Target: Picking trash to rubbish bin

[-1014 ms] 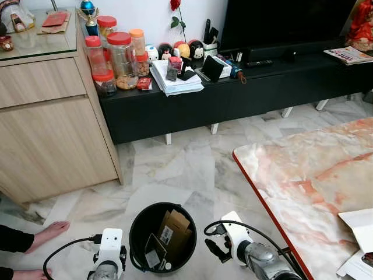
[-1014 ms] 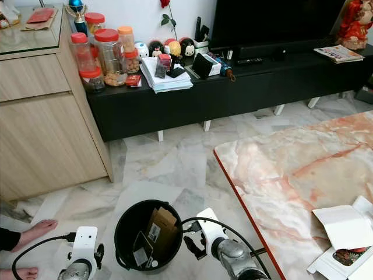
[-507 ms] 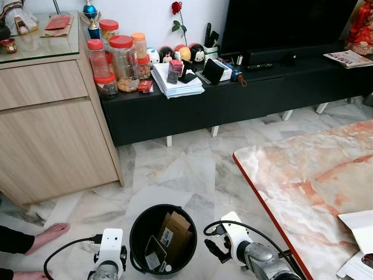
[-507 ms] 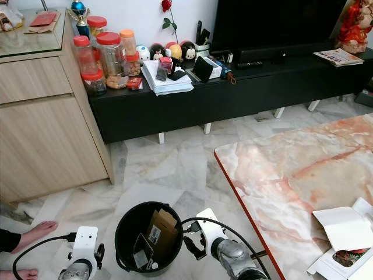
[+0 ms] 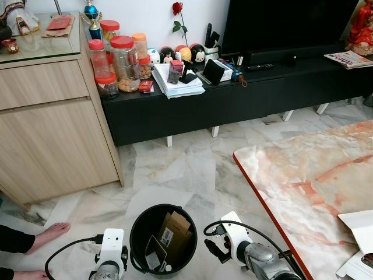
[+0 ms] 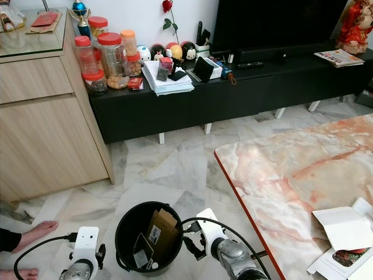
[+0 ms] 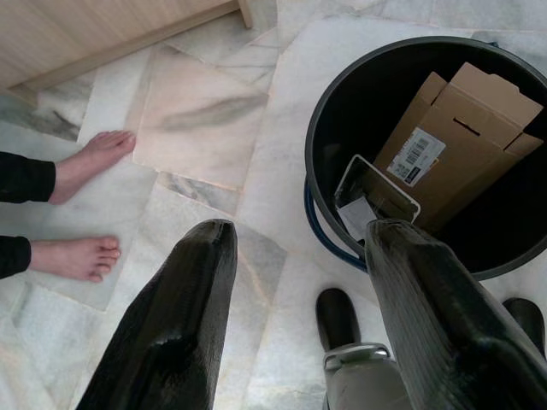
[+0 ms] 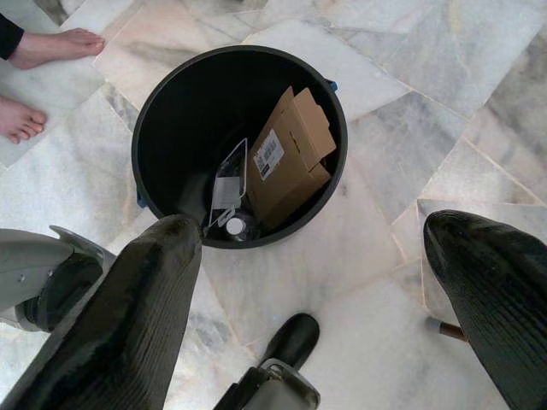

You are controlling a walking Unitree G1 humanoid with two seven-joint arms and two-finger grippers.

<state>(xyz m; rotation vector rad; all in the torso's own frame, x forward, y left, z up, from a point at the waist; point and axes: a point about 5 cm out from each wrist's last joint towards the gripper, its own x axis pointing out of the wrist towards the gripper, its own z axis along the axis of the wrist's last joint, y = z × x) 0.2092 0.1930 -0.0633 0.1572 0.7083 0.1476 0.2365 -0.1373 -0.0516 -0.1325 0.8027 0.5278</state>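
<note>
Room: marble floor (image 5: 175, 169), black TV console (image 5: 245, 99), pink marble table (image 5: 309, 175).
Bin: one black rubbish bin (image 8: 162, 102) between both arms, holding one open cardboard box (image 8: 291, 158) and one clear plastic packet (image 8: 229, 184).
Grippers: left gripper (image 7: 299, 325) and right gripper (image 8: 342, 282) both spread wide, empty.
Next: likely fetch the white packaging (image 6: 344, 233) on the table; keep clear of the person's two bare feet (image 7: 85, 205).

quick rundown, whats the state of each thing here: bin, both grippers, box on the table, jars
rubbish bin: upright, lidless, holding a cardboard box
left gripper: open, empty, beside the bin
right gripper: open, empty, beside the bin
white box: flaps open, on the marble table
jars: upright, red lids on
</note>
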